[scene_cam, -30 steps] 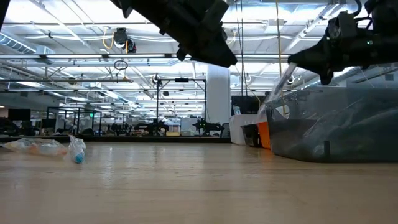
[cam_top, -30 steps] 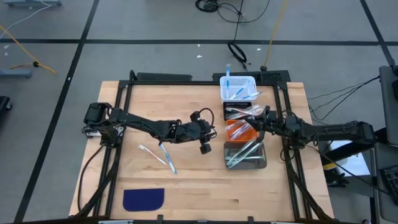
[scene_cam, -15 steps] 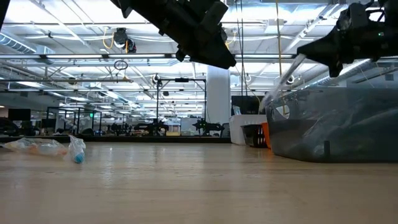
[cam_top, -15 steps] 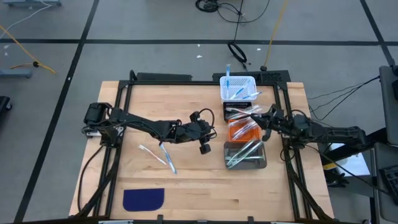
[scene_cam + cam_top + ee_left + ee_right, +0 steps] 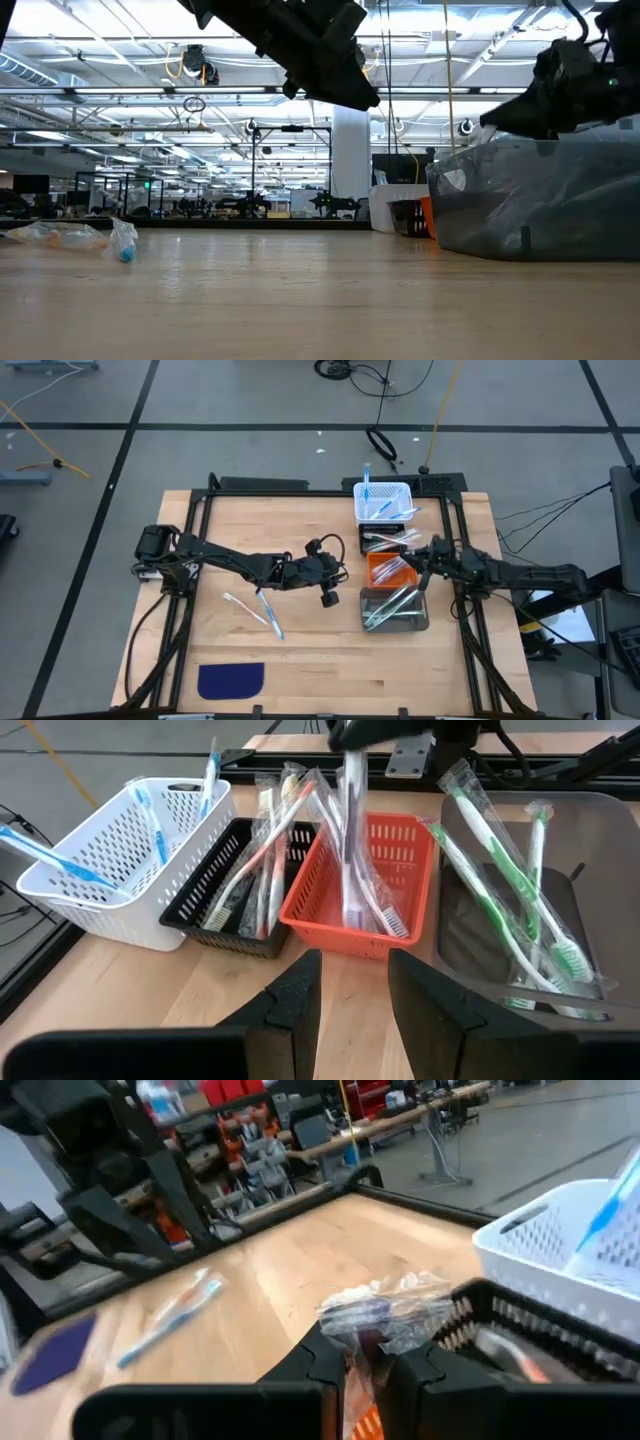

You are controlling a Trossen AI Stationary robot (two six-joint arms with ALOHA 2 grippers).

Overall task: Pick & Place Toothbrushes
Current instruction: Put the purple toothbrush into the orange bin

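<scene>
My right gripper (image 5: 420, 565) (image 5: 362, 1365) is shut on a wrapped toothbrush (image 5: 348, 840) over the orange basket (image 5: 383, 570). My left gripper (image 5: 340, 572) (image 5: 352, 1005) hangs open and empty above the table's middle, pointing at the row of baskets. The white basket (image 5: 110, 860) holds blue toothbrushes, the black basket (image 5: 225, 885) orange-red ones, and the grey bin (image 5: 520, 910) green ones. Two more toothbrushes (image 5: 255, 610) lie flat on the table, on the near side of the left arm. My right gripper pinches the toothbrush's clear wrapper near its upper end (image 5: 375, 1315) between its two fingers. The fingers come about level from the table's right side. The toothbrush hangs steeply below them, and its lower end (image 5: 350, 915) is down inside the orange basket.
A dark blue cloth patch (image 5: 230, 680) lies near the table's front left. The baskets stand in a row from the far edge toward the near edge on the table's right half. Bare wood lies between the loose toothbrushes and the baskets.
My right gripper has drawn back a little toward the table's right edge, still shut on the toothbrush. The toothbrush has swung from a slant to a steeper hang over the orange basket.
</scene>
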